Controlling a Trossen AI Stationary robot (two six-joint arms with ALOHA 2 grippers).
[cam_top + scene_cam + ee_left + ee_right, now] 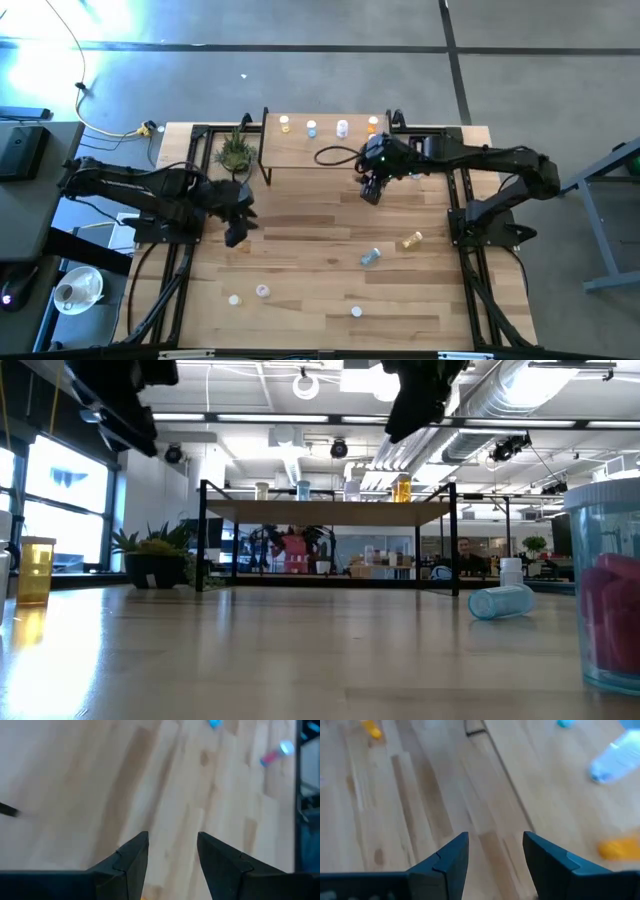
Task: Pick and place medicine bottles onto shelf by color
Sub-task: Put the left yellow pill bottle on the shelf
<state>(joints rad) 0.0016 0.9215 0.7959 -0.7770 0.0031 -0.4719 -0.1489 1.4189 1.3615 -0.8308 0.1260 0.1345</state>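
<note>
The shelf (322,152) stands at the table's far edge, and several medicine bottles (311,128) stand upright in a row along its back. Other bottles sit on the table. A blue one (370,257) and a yellow one (411,241) lie on their sides right of centre, and three small ones stand near the front (263,291). My left gripper (237,235) hangs open over bare table at the left, slanting down; its wrist view shows nothing between the fingers (172,837). My right gripper (371,192) hangs open just in front of the shelf's right part, also with nothing between its fingers (495,837).
A small potted plant (235,150) stands left of the shelf. Black frame rails (185,260) run along the table's left and right sides. In the low view a yellow bottle (35,570) stands at the left and a clear bottle with pink contents (610,595) stands close at the right.
</note>
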